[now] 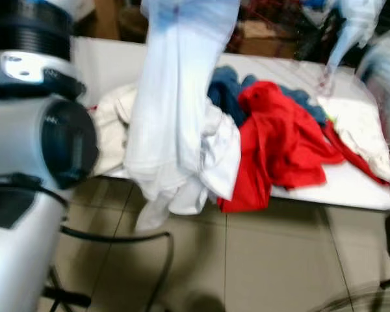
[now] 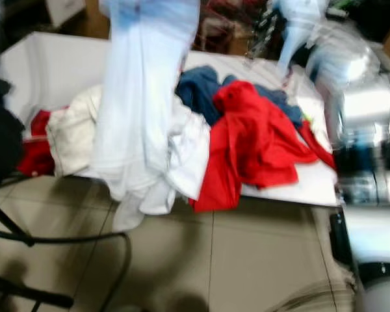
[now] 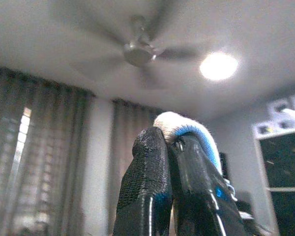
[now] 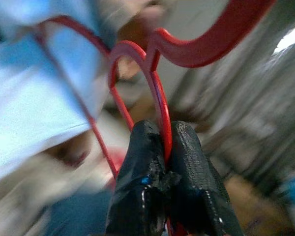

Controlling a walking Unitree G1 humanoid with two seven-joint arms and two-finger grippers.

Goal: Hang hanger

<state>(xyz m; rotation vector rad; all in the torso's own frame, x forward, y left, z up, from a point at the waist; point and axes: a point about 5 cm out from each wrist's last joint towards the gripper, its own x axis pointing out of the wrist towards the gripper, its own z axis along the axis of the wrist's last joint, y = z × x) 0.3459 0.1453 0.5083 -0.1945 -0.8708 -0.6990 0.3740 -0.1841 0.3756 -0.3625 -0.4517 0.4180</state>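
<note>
The right end effector (image 4: 160, 135) is clamped on the thin red wire of a hanger (image 4: 157, 73), its two black fingers closed on the loop just below the point where the hook springs off; from that grip the hook curves up and back toward the gripper, and the hanger's long axis runs roughly on from the fingers, a shoulder end foremost. The left end effector (image 3: 172, 147) points up at the ceiling fan (image 3: 137, 49), its fingers shut on a fold of white-and-blue cloth (image 3: 191, 130). In the head views a pale blue-white garment (image 1: 175, 97) hangs from above the top edge, between the two arms, and drapes over the front of the desk (image 1: 351, 188), where a red garment (image 1: 279, 136), a blue one (image 1: 227, 84) and a cream one (image 1: 114, 123) lie heaped. The right arm is judged the one to carry the hook to a rail, but no rail can be made out, and the pictures are blurred.
</note>
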